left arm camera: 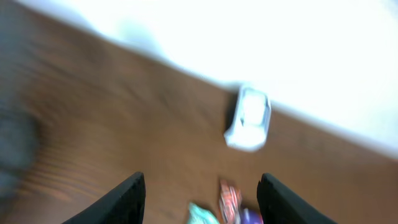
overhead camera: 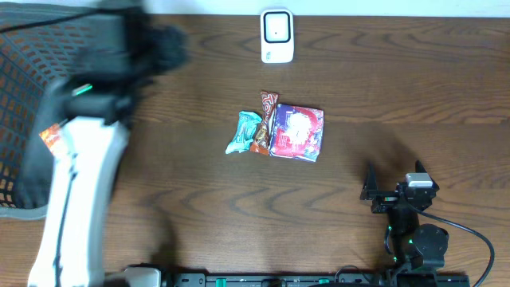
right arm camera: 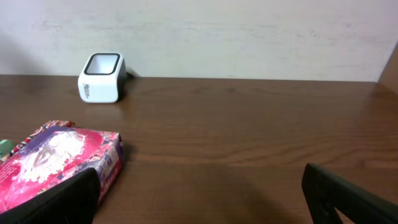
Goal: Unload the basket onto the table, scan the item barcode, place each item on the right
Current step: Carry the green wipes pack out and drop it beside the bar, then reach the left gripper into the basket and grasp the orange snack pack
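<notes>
Three packets lie together mid-table: a teal one (overhead camera: 243,131), a brown-orange one (overhead camera: 265,119) and a purple-red pack (overhead camera: 297,131). The white barcode scanner (overhead camera: 276,36) stands at the far edge. My left gripper (overhead camera: 169,48) is raised and blurred near the far left. In the left wrist view the left gripper (left arm camera: 202,202) is open and holds nothing, with the scanner (left arm camera: 249,118) ahead and the packets (left arm camera: 229,202) below. My right gripper (overhead camera: 393,182) rests open near the front right. In its own view the right gripper (right arm camera: 202,202) has the purple-red pack (right arm camera: 59,158) at its left finger.
A grey mesh basket (overhead camera: 16,96) stands at the left edge, with an orange-red packet (overhead camera: 50,137) inside, partly covered by my left arm. A pale wall (right arm camera: 249,31) runs behind the table's far edge.
</notes>
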Tool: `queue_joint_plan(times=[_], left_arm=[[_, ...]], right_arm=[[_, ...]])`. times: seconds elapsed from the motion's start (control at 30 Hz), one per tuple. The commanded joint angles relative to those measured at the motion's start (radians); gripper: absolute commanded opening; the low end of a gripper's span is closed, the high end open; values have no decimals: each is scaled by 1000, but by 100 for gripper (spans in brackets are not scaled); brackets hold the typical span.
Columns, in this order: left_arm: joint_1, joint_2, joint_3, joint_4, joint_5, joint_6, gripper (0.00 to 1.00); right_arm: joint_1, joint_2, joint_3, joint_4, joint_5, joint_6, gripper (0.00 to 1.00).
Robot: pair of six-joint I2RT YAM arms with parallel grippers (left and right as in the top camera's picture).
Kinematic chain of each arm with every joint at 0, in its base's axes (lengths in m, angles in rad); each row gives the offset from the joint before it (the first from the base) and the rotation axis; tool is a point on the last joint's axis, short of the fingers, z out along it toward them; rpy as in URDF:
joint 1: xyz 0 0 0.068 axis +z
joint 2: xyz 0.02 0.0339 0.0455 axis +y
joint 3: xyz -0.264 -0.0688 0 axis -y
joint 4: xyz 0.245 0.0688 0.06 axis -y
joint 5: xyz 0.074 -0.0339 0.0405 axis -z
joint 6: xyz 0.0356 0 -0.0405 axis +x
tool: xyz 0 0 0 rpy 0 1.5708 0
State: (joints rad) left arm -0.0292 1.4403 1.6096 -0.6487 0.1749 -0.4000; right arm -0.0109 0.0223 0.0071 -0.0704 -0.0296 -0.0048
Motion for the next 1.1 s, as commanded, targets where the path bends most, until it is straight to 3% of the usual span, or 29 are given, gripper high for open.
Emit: queue_joint_plan(times=[0.0,0.1,0.2,0.3,0.37,0.4,0.53,0.8,0.87,1.07], left_arm=[[137,-70,0,-31,-4,-8,58],[262,-130,0,-69,-4,-17,60],[365,-160,0,-109,-5,-16,70],[446,-163,0,-114,-4,-16,71],[467,-160,0,-114,-4,-16,87],[476,-159,0,-114,-5,-16,89],[491,-158,-3,-114,-13,6,89],[491,-90,-4,-125,-398,82,90],[494,-34,-4,-126,-407,143,90],[494,114,-5,-163,-405,163,90]], right_arm=[[-7,-3,-2,-4,1,0,99],[-7,-3,-2,-4,1,0,99],[-7,-3,-2,-4,1,0,99],[-7,-3,-2,-4,1,0,99],[-7,-3,-2,-4,1,0,99],[-7,-3,-2,-4,1,0,99],[-7,-3,-2,-4,2,0,99],[-7,-3,-2,-4,1,0,99],[-7,-3,-2,-4,1,0,99],[-7,-3,-2,-4,1,0,99]])
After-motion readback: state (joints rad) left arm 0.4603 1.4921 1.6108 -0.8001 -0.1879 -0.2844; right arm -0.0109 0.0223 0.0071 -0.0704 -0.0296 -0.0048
